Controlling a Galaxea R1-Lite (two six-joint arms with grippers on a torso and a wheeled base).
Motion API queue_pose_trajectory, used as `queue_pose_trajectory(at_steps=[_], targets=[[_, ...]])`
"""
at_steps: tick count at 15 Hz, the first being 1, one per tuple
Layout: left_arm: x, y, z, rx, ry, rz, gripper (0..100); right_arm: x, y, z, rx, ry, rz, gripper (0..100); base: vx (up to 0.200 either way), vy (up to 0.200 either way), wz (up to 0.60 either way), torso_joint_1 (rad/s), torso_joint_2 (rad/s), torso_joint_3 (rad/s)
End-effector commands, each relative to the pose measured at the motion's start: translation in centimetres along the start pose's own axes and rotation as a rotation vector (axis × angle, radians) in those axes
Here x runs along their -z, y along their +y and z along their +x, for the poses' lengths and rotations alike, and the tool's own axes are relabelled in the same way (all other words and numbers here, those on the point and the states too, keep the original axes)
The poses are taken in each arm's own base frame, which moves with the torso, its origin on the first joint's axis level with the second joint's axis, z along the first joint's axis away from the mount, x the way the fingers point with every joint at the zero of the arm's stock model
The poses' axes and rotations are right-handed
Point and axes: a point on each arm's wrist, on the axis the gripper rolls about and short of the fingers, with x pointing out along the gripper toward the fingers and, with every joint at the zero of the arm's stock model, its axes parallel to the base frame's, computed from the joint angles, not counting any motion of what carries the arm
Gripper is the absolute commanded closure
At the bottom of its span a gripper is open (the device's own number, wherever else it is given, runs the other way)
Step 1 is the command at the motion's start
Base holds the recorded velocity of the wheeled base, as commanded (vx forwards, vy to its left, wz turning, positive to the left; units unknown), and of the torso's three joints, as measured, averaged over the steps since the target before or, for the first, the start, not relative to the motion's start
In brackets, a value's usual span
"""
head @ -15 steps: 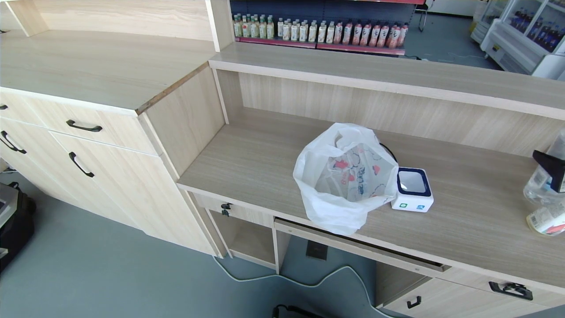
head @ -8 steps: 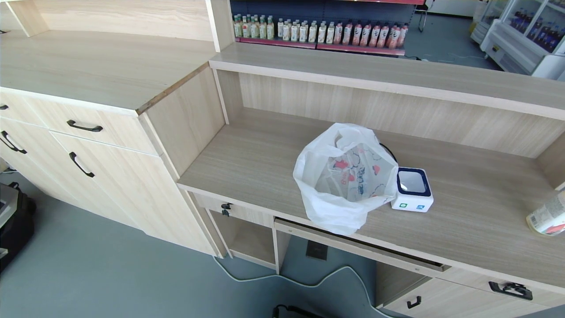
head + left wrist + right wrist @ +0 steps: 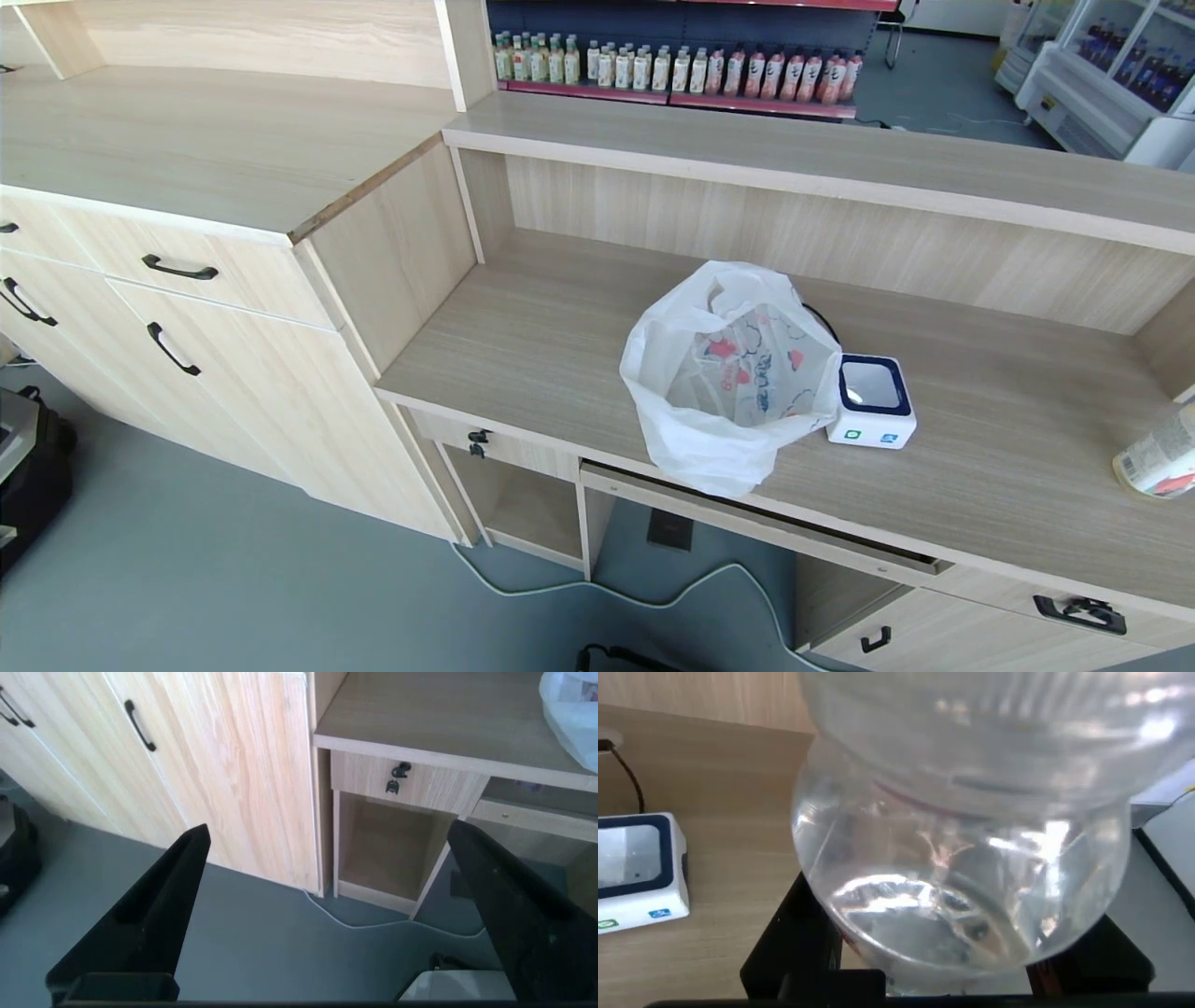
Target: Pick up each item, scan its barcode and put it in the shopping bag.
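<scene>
Task stage: early | right gripper point(image 3: 945, 969) pinching clear bottle point(image 3: 962, 868) above counter point(image 3: 1013, 420), scan and bagging apparently pending; scanner point(image 3: 873, 401) touching shopping bag point(image 3: 672, 439) mid-counter; second bottle point(image 3: 1158, 459) at right edge | left gripper point(image 3: 327, 833) fingers spread, empty

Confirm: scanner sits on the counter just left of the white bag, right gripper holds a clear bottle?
No. The head view shows the scanner just right of the white bag on the counter. The right gripper does hold a clear bottle.
</scene>
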Motion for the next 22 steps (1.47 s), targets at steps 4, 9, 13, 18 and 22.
queue_pose_trajectory(at_steps=[4, 9, 13, 18, 22], targets=[[0.0, 0.0, 0.0, 0.000, 0.000, 0.000, 0, 0.0, 4.1, 2.0, -0.157, -0.042, -0.018, 100, 0.000, 0.000, 0.60, 0.005, 0.00, 0.006], [0.0, 0.0, 0.0, 0.000, 0.000, 0.000, 0, 1.5, 9.8, 6.1, -0.352, -0.060, 0.108, 100, 0.000, 0.000, 0.12, 0.000, 0.00, 0.001], [0.0, 0.0, 0.0, 0.000, -0.001, 0.000, 0, 5.0, 14.4, 8.4, -0.549, -0.004, 0.170, 100, 0.000, 0.000, 0.00, 0.000, 0.00, 0.000], [0.0, 0.0, 0.0, -0.002, 0.000, 0.000, 0, 7.6, 19.8, 11.5, -0.608, -0.047, 0.203, 100, 0.000, 0.000, 0.00, 0.000, 0.00, 0.000], [0.0, 0.0, 0.0, 0.000, -0.001, 0.000, 0, 8.6, 22.0, 14.1, -0.605, -0.066, 0.209, 100, 0.000, 0.000, 0.00, 0.000, 0.00, 0.000]])
